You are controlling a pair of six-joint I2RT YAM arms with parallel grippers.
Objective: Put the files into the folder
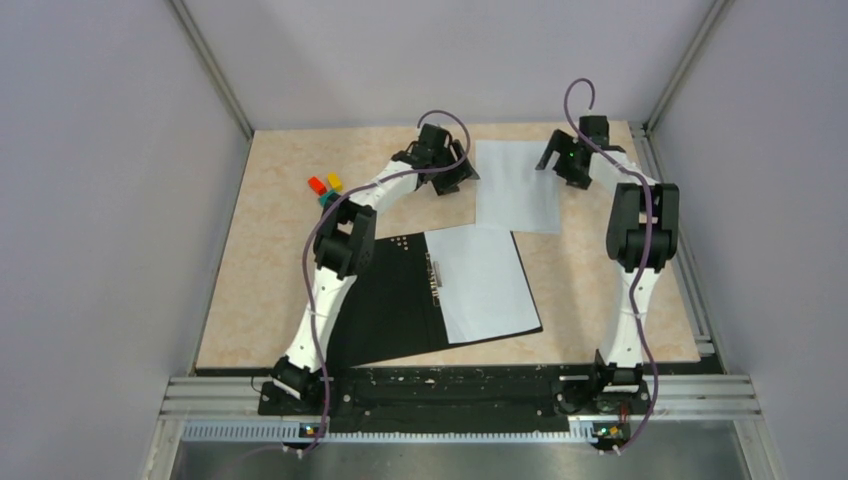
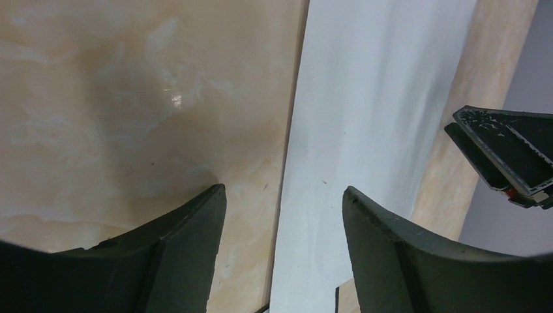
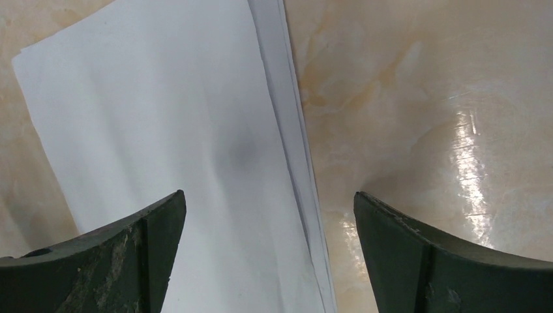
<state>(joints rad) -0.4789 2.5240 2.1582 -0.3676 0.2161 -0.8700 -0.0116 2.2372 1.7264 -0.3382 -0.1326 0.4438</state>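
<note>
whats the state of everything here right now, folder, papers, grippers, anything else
folder: open, lying flat, black inside facing up
sheet in the folder: flat on the right half
sheet on the table: flat, outside the folder, between the two grippers
left gripper: open, holding nothing, straddling that sheet's left edge
right gripper: open, holding nothing, straddling its right edge
coloured blocks: bunched together, nothing touching them
</note>
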